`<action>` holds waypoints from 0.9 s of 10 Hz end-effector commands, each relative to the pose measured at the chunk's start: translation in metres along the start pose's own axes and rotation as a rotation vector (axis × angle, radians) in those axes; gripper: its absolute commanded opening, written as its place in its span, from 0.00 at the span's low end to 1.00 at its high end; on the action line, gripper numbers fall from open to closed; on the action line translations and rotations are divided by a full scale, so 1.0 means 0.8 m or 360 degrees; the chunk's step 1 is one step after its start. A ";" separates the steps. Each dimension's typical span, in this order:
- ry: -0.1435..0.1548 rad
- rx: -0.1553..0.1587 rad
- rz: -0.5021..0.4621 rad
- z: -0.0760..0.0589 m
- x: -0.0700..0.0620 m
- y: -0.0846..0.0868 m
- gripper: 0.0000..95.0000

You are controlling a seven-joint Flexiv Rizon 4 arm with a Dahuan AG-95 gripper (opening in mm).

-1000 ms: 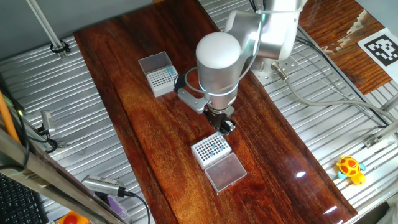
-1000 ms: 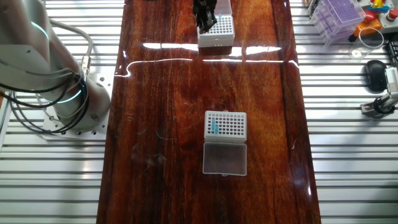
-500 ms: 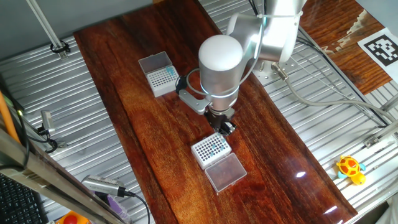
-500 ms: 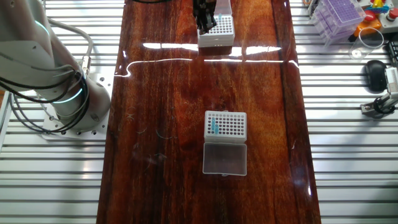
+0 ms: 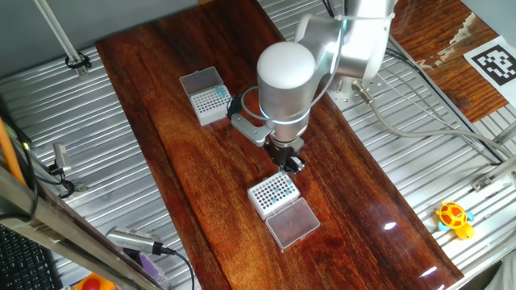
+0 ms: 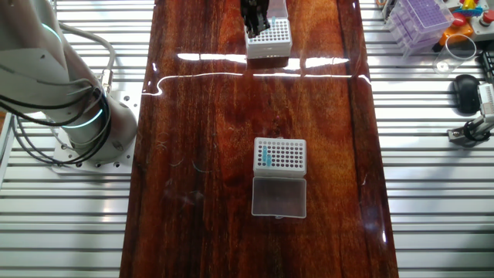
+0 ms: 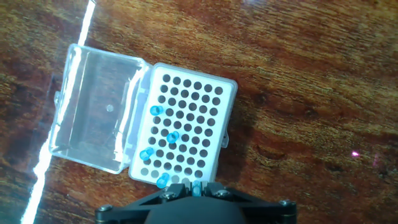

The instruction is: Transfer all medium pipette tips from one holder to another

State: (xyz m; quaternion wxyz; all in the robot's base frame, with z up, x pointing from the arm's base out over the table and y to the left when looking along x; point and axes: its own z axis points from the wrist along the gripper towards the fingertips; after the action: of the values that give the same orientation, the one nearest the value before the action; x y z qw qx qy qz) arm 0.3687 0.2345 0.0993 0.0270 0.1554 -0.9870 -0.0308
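Our jaws (image 7: 194, 188), at the bottom edge of the hand view, seem closed on one tip (image 7: 196, 186) above the rack (image 7: 186, 93); four tips (image 7: 173, 137) stand there. We should move vertically, without tilt.

The bench (image 5: 185, 153) was dark reddish-brown wood with streaked grain and a glossy sheen. On it a white holder (image 7: 186, 127) showed a regular grid of dark round holes, with a few teal-blue medium pipette tips (image 7: 173, 137) dotted among them, and its open lid (image 7: 93, 109) was clear. The pincer (image 7: 196, 190) was black. A second white holder (image 6: 279, 154) carried a short column of blue.
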 end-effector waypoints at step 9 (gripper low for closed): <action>0.0043 -0.0055 -0.0236 -0.078 0.013 -0.105 0.00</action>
State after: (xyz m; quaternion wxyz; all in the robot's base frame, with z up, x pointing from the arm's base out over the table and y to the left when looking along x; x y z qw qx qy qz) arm 0.3870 0.1619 0.1558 0.0401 0.2145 -0.9748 -0.0472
